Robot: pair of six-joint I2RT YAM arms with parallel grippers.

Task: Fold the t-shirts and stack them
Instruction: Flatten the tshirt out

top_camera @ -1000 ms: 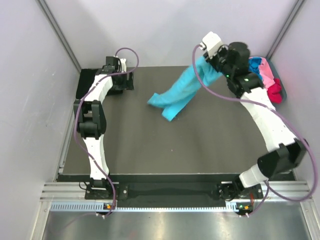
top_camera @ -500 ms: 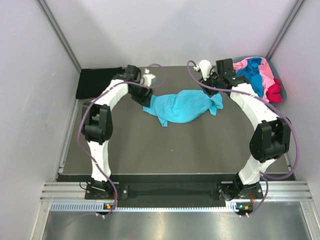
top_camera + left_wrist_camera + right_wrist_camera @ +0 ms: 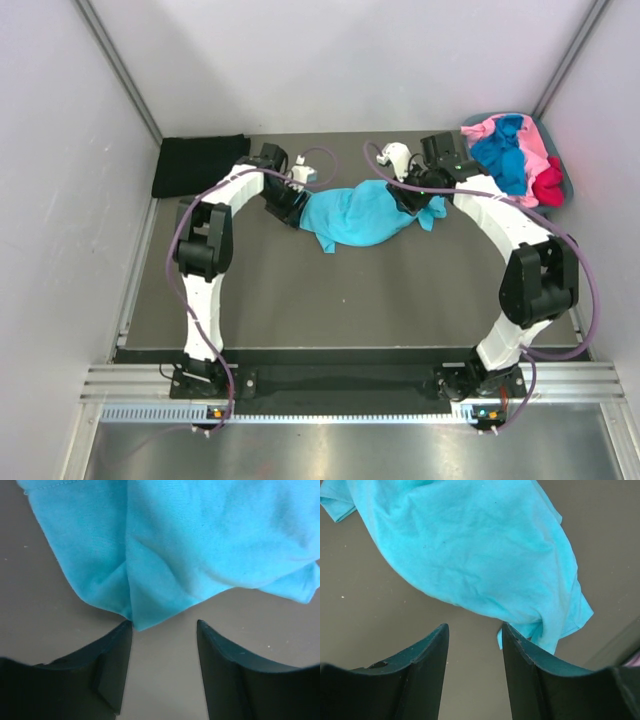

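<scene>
A light turquoise t-shirt (image 3: 360, 215) lies crumpled on the dark table, stretched left to right between the two arms. My left gripper (image 3: 292, 205) is low at its left end and open. In the left wrist view a cloth corner of the shirt (image 3: 200, 540) just reaches my left gripper (image 3: 164, 625), with only bare table between the jaws. My right gripper (image 3: 410, 195) is at the shirt's right end, open. In the right wrist view the shirt (image 3: 470, 545) lies just beyond my right gripper (image 3: 474, 627), and a fold sits behind one finger. A black t-shirt (image 3: 198, 163) lies flat at the back left.
A grey-blue tub (image 3: 568, 182) in the back right corner holds a heap of pink (image 3: 535, 150), royal blue (image 3: 505, 160) and red (image 3: 548, 185) shirts. Pale walls enclose the table on the left, back and right. Both arms' cables arch over the back of the table.
The right gripper let go of the turquoise shirt, which dropped from hanging to lying on the table. The left arm swung from the back left corner to the shirt's left end.
</scene>
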